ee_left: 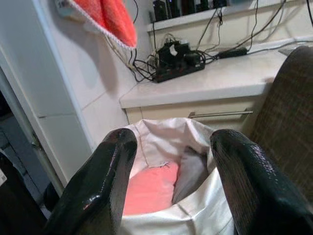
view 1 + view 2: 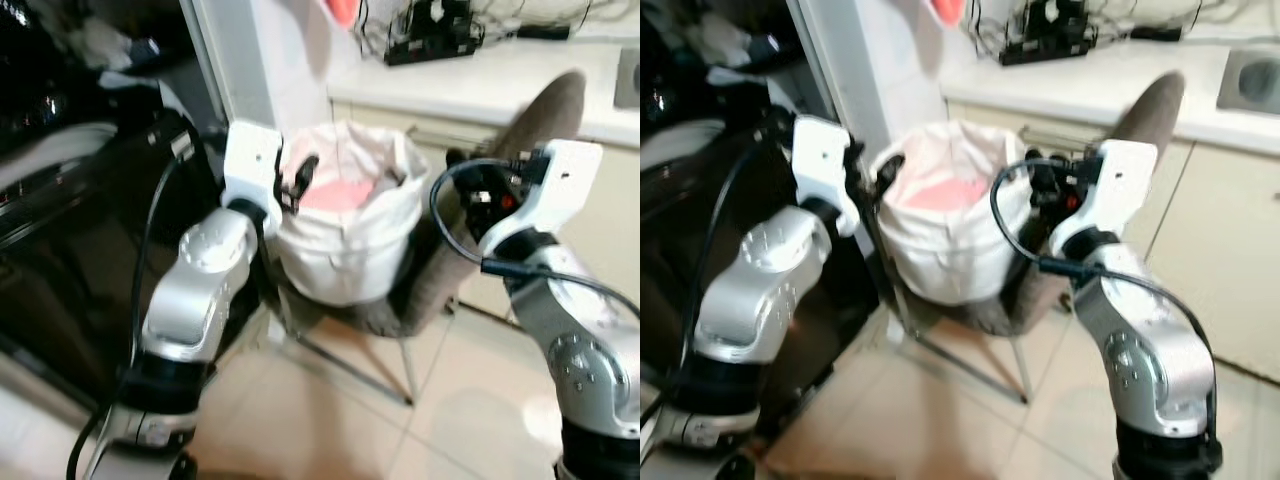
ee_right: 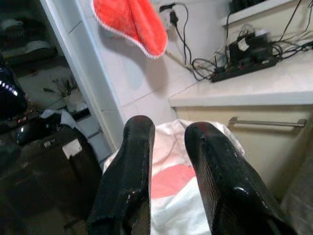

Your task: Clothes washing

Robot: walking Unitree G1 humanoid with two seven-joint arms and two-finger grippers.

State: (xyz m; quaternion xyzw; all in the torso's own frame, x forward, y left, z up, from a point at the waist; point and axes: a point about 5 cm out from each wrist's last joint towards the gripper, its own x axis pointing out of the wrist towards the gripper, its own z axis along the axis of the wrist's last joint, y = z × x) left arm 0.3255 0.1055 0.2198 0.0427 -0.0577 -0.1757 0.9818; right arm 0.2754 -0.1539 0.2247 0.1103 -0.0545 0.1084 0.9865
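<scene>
Laundry bag [image 2: 345, 235] on chair [image 2: 520, 140], pink garment [image 1: 149, 188] inside | soft, light, floppy: grip rim fabric | left end effector [image 1: 168, 191] spread at rim | right end effector [image 3: 168, 166] slightly parted, near bag

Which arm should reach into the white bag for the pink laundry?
Left. The left gripper hangs open at the white bag's rim above the pink cloth; the right gripper sits beside the bag.

Head views are softly blurred and evenly bright, perhaps from motion. Wrist views look sharper; glare streaks the black fingers [image 1: 105, 181], and the left background falls dark.
</scene>
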